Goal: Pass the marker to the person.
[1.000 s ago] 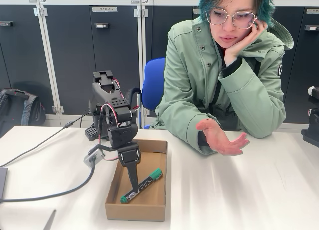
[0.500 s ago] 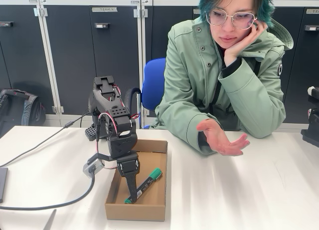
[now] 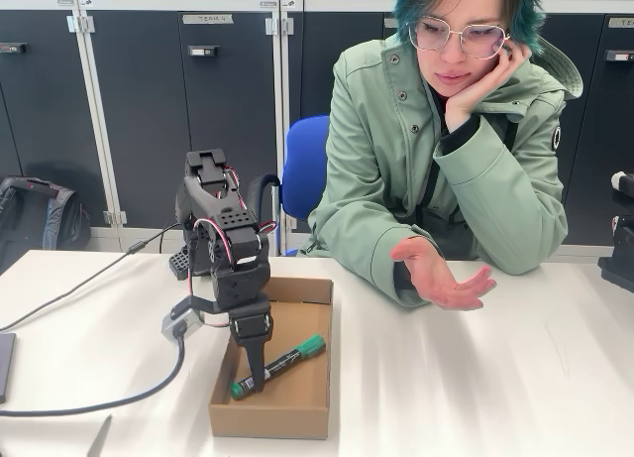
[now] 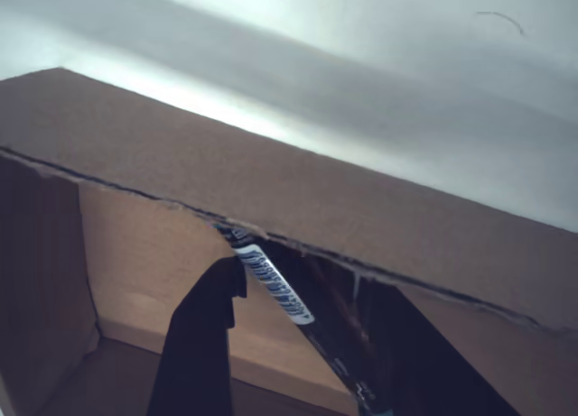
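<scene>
The marker (image 3: 289, 357), black with a green cap, lies slanted inside a shallow cardboard box (image 3: 269, 419). My gripper (image 3: 254, 370) reaches down into the box and its jaws stand on either side of the barrel near the uncapped end. In the wrist view the left fingertip (image 4: 226, 285) touches the marker's white label (image 4: 275, 285), and the barrel rests against the dark right finger (image 4: 424, 362). The person (image 3: 436, 150) sits behind the table, one open palm (image 3: 443, 276) held out above the tabletop to the right of the box.
A grey cable (image 3: 99, 386) runs across the white table to the left of the box. A blue chair (image 3: 302, 170) and dark cabinets stand behind. A black device (image 3: 622, 254) sits at the right table edge.
The gripper dropped deeper into the box and shifted a little left. The marker's uncapped end swung left and slightly up with it. The person's hand stayed still.
</scene>
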Robot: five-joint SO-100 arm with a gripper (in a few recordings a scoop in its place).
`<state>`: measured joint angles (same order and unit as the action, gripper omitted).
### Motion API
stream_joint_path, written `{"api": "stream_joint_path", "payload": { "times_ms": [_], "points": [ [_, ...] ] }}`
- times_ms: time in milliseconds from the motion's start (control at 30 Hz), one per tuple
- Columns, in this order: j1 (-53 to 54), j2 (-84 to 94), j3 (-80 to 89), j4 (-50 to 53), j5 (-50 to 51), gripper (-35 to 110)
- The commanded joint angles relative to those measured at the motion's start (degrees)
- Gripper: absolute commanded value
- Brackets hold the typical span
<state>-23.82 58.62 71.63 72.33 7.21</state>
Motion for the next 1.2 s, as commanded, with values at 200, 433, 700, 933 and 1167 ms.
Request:
{"api": "stream_joint_path", "payload": {
  "times_ms": [200, 433, 700, 933, 1167],
  "points": [
    [1.41, -1.93, -1.32, 0.00, 0.00, 22],
    [1.76, -1.85, -0.88, 1.32, 0.70, -3],
    [1.76, -0.88, 0.00, 1.58, 0.70, -5],
    [0.00, 2.99, -0.26, 1.67, 1.85, -5],
    [-5.01, 10.28, 2.46, 1.76, 5.54, -5]
  ]
}}
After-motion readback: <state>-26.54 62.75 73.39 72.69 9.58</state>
